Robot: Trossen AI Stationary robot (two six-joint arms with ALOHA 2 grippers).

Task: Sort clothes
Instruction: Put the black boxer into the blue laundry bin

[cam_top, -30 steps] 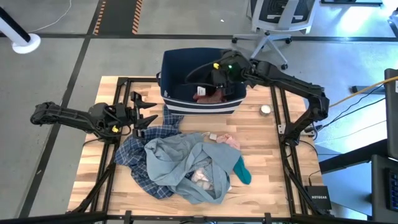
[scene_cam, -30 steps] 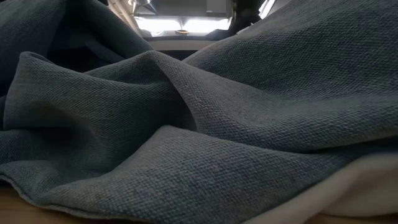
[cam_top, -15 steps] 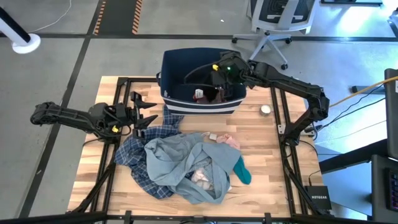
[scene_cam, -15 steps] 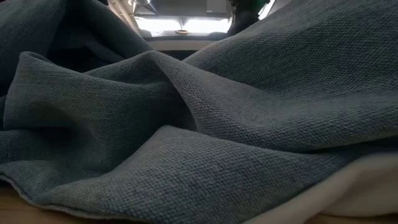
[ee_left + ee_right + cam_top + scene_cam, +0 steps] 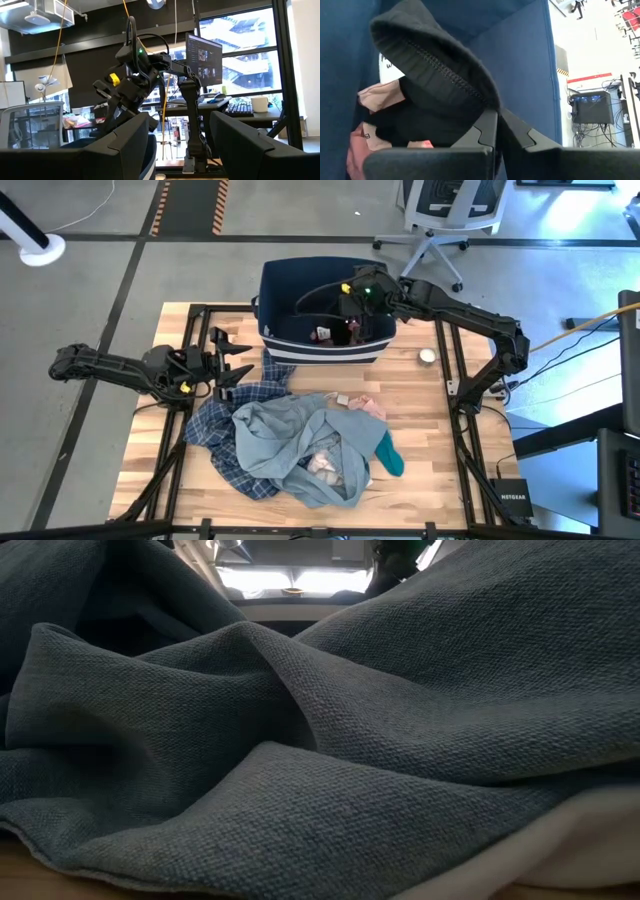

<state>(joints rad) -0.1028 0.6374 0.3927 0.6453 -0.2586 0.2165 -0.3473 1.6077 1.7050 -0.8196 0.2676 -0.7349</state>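
Note:
My right gripper (image 5: 345,328) reaches down inside the navy bin (image 5: 300,275) and is shut on a black piece (image 5: 435,75). A pink piece (image 5: 375,95) lies beside the black piece in the bin. On the table lies a heap: the large grey-blue garment (image 5: 290,435), which fills the low view (image 5: 320,740), on top of the plaid shirt (image 5: 222,438), with pink pieces (image 5: 365,405) at its right. My left gripper (image 5: 240,370) is open and empty at the heap's far left corner, level above the table. My right gripper pinches the black piece between its two fingers at a fold beside its stitched hem (image 5: 470,102). The fingers come from above, slanting down into the bin. The cloth bulges slack over the fingertips (image 5: 487,125), and its far part lies against the pink piece.
A teal piece (image 5: 388,455) lies at the heap's right. A small round white thing (image 5: 427,357) sits on the table right of the bin. An office chair (image 5: 440,210) stands beyond the table. Bare wood shows along the table's right side (image 5: 420,420).
My right gripper has gone a little lower into the bin. The reddish-pink cloth that showed under it has sunk, and less of it shows now.

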